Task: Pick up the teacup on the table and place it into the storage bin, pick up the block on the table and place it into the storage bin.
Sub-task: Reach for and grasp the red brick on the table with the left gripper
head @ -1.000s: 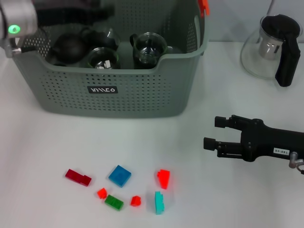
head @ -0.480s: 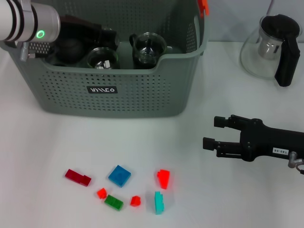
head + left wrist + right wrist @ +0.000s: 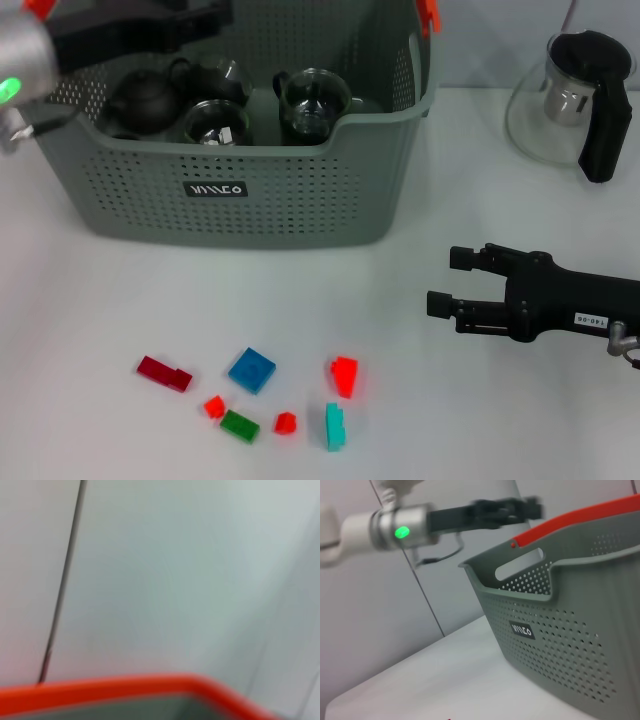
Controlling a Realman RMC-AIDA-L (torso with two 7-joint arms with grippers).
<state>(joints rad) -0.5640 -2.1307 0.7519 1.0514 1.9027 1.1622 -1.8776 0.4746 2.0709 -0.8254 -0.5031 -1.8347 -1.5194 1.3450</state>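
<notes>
The grey perforated storage bin (image 3: 300,205) stands at the back left of the table and also shows in the right wrist view (image 3: 560,625). Inside it are glass teacups (image 3: 215,122) (image 3: 313,100) and a dark teapot (image 3: 145,100). Several small blocks lie on the table in front: dark red (image 3: 165,373), blue (image 3: 252,369), red (image 3: 345,375), teal (image 3: 335,425) and green (image 3: 240,426). My left gripper (image 3: 215,15) is raised over the bin's back left and also shows in the right wrist view (image 3: 532,507). My right gripper (image 3: 448,280) is open and empty, low over the table to the right of the blocks.
A glass teapot with a black handle (image 3: 580,100) stands at the back right. An orange-red clip (image 3: 429,14) sits on the bin's rim and fills the bottom of the left wrist view (image 3: 125,685). Bare white table lies between the bin and the blocks.
My left arm dipped into the bin's back left half a second ago and has risen above the rim again. The right arm and the blocks have not moved.
</notes>
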